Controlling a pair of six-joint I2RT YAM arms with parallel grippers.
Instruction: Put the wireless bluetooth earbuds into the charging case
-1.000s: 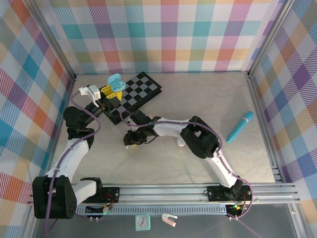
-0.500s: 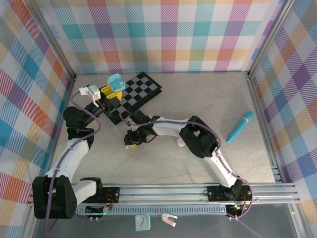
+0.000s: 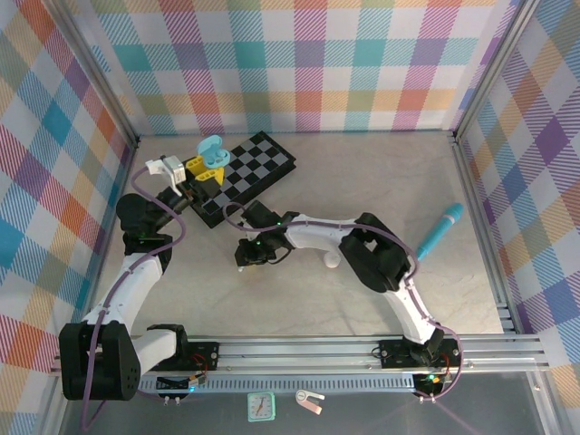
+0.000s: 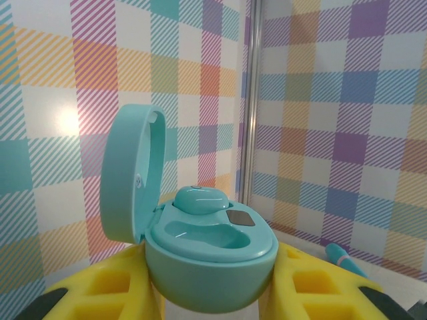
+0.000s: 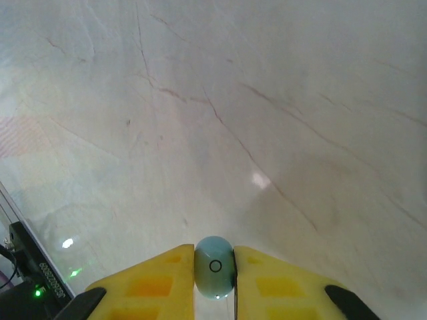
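The pale marbled desk carries a black-and-white checkered board at its far left. A long teal cylinder lies well apart on the right side.

The left pincer is at the board's left end, its yellow fingers closed on either side of a teal charging case. The case sits upright with its round lid swung open to the left. One teal earbud already rests in the far hollow of the case, and the near hollow is bare.

The right pincer hangs over bare desk just in front of the board. Its jaws are drawn almost together, and it pinches a second earbud, pale teal, between its yellow fingertips.
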